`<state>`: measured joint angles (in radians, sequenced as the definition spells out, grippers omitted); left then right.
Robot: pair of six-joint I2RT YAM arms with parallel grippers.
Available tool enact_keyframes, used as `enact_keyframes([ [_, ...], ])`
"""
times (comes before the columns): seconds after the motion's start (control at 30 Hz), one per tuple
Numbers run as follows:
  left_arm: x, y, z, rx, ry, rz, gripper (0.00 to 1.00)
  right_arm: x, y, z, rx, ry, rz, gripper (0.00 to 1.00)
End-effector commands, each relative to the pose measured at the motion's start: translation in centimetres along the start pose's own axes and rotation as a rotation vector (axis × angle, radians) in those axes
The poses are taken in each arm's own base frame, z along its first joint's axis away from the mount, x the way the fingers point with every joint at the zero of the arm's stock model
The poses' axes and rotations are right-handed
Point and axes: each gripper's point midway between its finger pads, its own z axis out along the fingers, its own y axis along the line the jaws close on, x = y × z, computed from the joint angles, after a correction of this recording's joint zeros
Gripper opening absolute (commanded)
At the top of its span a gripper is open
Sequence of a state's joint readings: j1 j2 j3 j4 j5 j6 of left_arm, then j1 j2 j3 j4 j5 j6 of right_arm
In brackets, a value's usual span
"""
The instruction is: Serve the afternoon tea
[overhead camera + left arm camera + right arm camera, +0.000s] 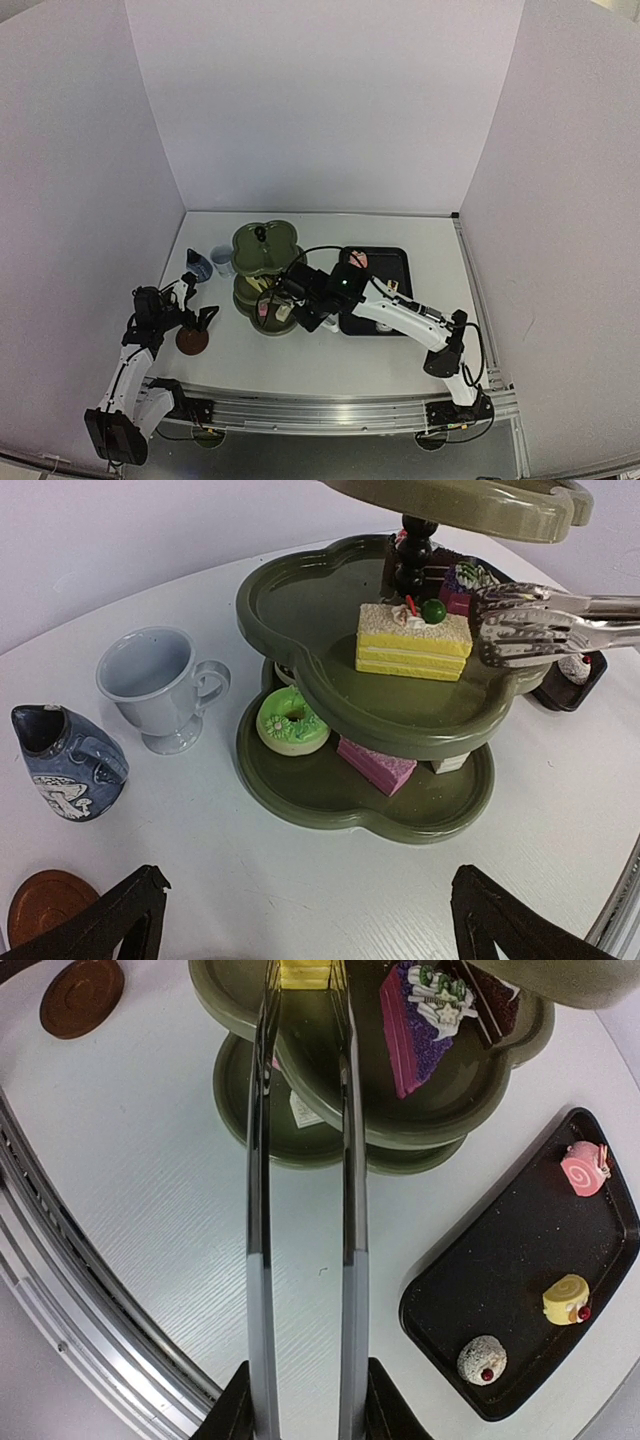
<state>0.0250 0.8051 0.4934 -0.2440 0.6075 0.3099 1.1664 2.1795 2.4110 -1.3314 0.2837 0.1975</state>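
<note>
Pinching the metal tongs (545, 630) between its jaws, the right gripper (308, 1405) holds the tong tips at one end of the yellow cake slice (412, 640) on the middle tier of the dark green stand (300, 610); contact cannot be confirmed. Left gripper (308, 900): jaws spread wide, above the surface, facing the stand. White cup (160, 685) and blue jug (65, 760) stand left of the stand. Three pastries (567, 1300) lie on the black tray (520, 1290).

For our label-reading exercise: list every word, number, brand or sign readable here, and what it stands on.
No readable text anywhere.
The blue jug bears only a painted mushroom picture; the white cup, green stand and black tray carry no lettering that shows.
</note>
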Motion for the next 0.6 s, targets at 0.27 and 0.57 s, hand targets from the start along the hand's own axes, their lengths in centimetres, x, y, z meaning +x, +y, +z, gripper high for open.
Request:
enact_keyframes([
  [0.27, -1.7, -0.1, -0.4, 0.002, -0.035, 0.036, 0.99, 1.4, -0.1, -8.6, -0.157, -0.109, 0.080, 0.29],
  [0.57, -1.7, -0.2, -0.5, 0.002, -0.034, 0.037, 1.00, 7.0, -1.6, -10.9, -0.169, -0.051, 0.150, 0.28],
])
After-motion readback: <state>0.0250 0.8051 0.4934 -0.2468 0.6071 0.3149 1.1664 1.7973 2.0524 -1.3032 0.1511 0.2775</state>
